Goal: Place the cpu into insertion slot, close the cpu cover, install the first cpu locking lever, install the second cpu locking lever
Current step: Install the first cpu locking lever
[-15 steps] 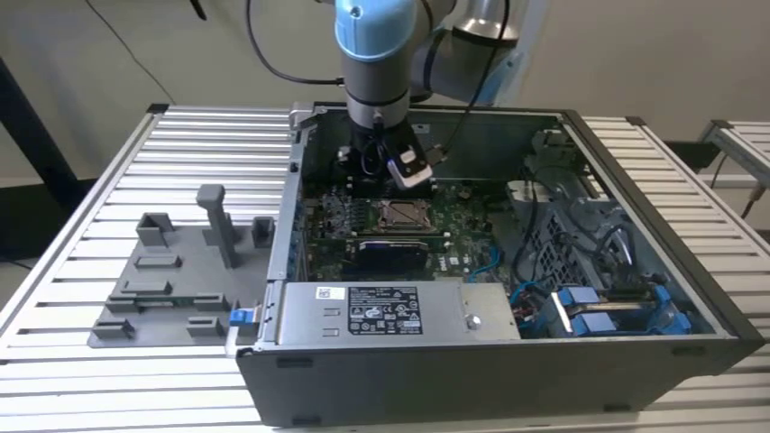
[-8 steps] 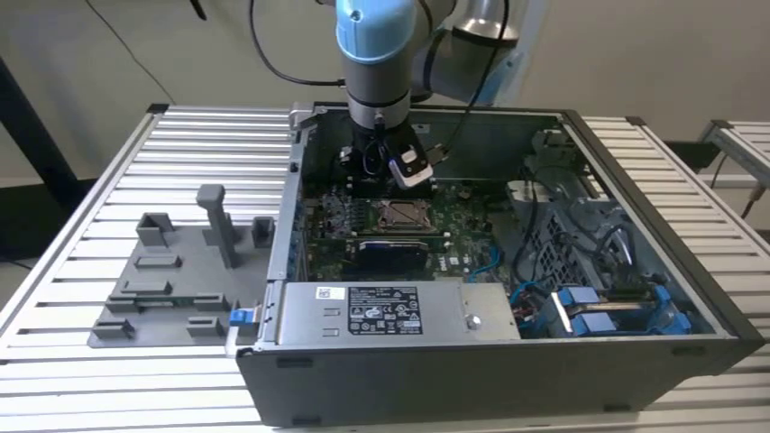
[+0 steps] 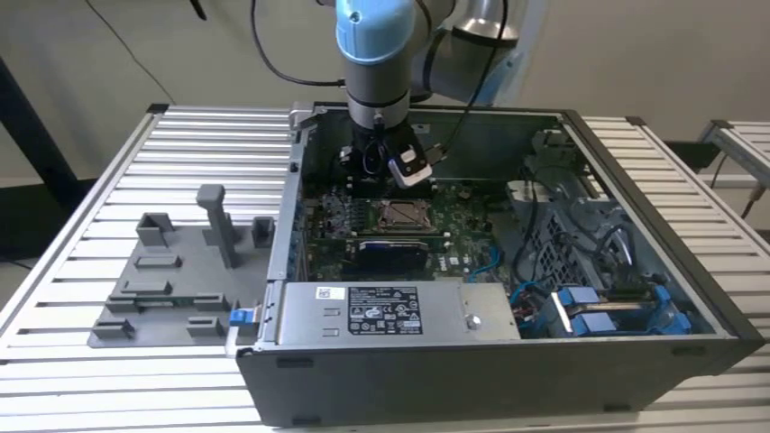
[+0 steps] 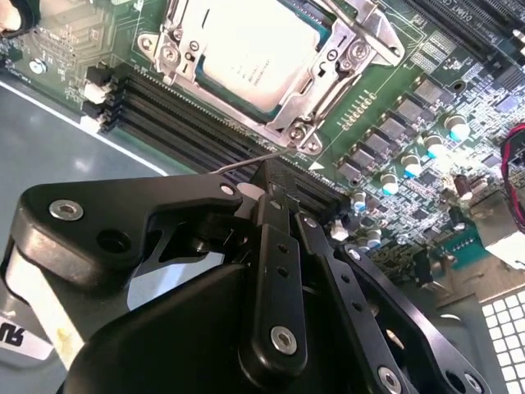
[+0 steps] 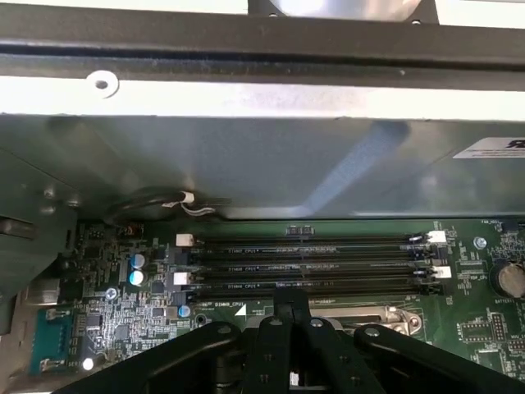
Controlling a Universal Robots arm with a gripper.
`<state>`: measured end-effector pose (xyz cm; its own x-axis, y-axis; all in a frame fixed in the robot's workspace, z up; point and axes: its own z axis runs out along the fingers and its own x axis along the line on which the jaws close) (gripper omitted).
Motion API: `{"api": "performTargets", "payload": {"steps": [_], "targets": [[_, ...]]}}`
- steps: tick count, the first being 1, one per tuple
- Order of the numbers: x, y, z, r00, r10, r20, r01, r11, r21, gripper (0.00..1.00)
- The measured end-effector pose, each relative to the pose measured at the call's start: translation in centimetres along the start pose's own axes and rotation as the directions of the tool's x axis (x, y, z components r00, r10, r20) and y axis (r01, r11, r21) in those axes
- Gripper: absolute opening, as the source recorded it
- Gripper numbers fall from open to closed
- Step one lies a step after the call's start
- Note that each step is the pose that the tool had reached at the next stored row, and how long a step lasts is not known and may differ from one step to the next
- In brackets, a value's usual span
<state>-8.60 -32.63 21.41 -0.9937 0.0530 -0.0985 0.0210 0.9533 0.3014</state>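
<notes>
The black two-fingered gripper [image 4: 275, 174] hangs low inside the open dark grey computer case [image 3: 481, 379], its fingers drawn together at the tips. A thin silver wire locking lever [image 4: 242, 162] meets those tips; whether it is pinched between them or only touched, I cannot tell.

Just beyond the tips lie the long black memory slots [image 4: 180, 123], and past them the small square cpu [image 4: 246, 49], silvery top up. It sits flat in the square insertion slot [image 3: 402, 216] near the middle of the green circuit board [image 5: 123, 312]. The thin silver cpu cover [image 4: 328, 90] lies down over it, framing its edges.

In the first wrist view the grey metal case wall [image 5: 246, 164] rises close beside the memory slots, leaving little room on that side.

The case stands on the slatted white bench [image 3: 193, 153], reaching nearly to the edge at the exterior view's right. A grey moulded fixture plate [image 3: 157, 289] lies beside it, toward the edge at the exterior view's left.
</notes>
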Motion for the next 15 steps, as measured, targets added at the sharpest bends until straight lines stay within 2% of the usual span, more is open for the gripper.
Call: {"api": "performTargets", "payload": {"steps": [15], "targets": [[-0.19, -0.18, 0.40, 1.0000, 0.000, -0.0002, 0.000, 1.0000, 0.0003, 0.11]]}}
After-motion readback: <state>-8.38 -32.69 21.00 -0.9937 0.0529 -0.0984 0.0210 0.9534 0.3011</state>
